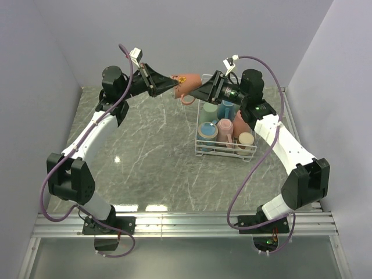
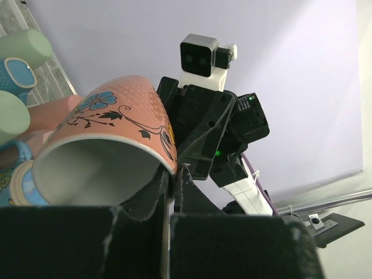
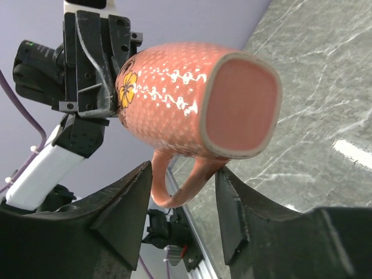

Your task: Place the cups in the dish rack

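Seven cups (image 1: pixel 187 83), one dish rack (image 1: pixel 225 154), two arms (image 1: pixel 96 131)

The table (image 1: pixel 151 157) has a grey-green, marble-patterned top with pale veins running across it, and it shines enough to throw back a few bright patches of light, one near the middle and two close to the near edge. Lavender walls (image 1: pixel 40 52) close it in on the left, far and right sides. Along its near edge runs a ribbed metal rail (image 1: pixel 186 224), where the left arm base (image 1: pixel 107 225) and the right arm base (image 1: pixel 264 224) are fixed, well apart. The only thing standing directly on the top is the dish rack (image 1: pixel 224 156), a white wire basket on the far right part, near the right wall.
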`<state>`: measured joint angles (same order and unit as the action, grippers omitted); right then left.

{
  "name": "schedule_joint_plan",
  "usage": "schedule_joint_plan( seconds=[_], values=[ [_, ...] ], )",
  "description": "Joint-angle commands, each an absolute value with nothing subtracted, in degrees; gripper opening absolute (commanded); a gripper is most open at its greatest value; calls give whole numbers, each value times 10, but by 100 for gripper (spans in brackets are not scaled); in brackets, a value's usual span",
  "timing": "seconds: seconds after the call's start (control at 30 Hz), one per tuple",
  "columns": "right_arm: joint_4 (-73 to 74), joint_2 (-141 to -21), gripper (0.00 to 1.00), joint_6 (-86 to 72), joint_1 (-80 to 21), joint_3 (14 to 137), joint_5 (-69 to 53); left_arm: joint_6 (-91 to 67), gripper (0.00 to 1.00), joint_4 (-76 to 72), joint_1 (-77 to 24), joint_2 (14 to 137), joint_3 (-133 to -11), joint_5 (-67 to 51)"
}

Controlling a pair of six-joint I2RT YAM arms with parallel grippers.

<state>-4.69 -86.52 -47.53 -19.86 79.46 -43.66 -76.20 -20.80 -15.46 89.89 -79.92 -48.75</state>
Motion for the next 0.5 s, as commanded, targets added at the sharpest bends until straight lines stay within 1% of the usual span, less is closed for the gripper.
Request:
schedule_joint_plan(
  seconds=[0.0, 0.23, 0.47],
  values=[
    [-112, -860, 53, -507, -216, 804, -469, -760, 1, -257, -175, 889, -819, -502],
    [-152, -864, 48, -543, -223, 807, -479, -757, 0, -252, -186, 904, -827, -509],
    [-163, -873, 48, -557, -232, 813, -487, -771, 0, -279, -193, 907, -816, -511]
  ],
)
